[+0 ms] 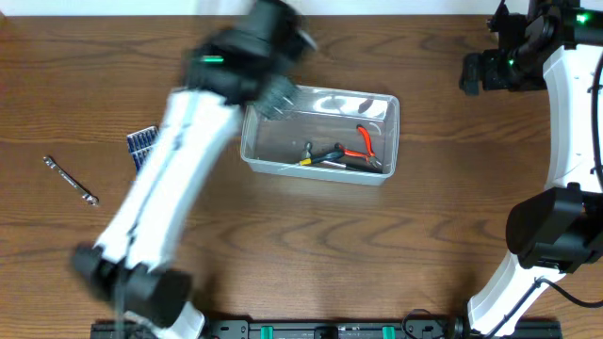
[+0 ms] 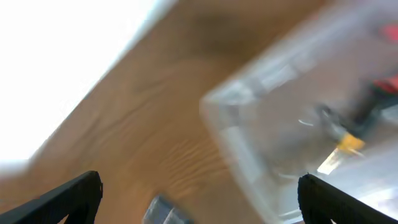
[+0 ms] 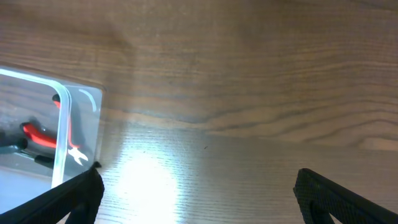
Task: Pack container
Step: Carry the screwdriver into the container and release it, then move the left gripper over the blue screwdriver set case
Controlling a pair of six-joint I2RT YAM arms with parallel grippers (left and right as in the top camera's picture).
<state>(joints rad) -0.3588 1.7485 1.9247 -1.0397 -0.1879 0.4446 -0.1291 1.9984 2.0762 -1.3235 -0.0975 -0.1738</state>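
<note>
The clear container (image 1: 283, 166) stands at the table's middle. Inside it lie red-handled pliers (image 1: 366, 141) and a black tool with a yellow band (image 1: 325, 158). My left gripper (image 1: 275, 97) is blurred by motion above the container's left end. In the left wrist view that gripper (image 2: 199, 199) is open with nothing between its fingers, and the container's corner (image 2: 242, 143) and the yellow-banded tool (image 2: 348, 142) show blurred at the right. My right gripper (image 3: 199, 196) is open over bare wood, well right of the container's rim (image 3: 62, 130) and the pliers (image 3: 43, 137).
A blue case of screwdriver bits (image 1: 141, 146) lies left of the container, partly under the left arm. A slim metal wrench (image 1: 71, 179) lies further left. The right arm (image 1: 565, 113) stands along the right edge, its gripper (image 1: 471, 73) at the back right.
</note>
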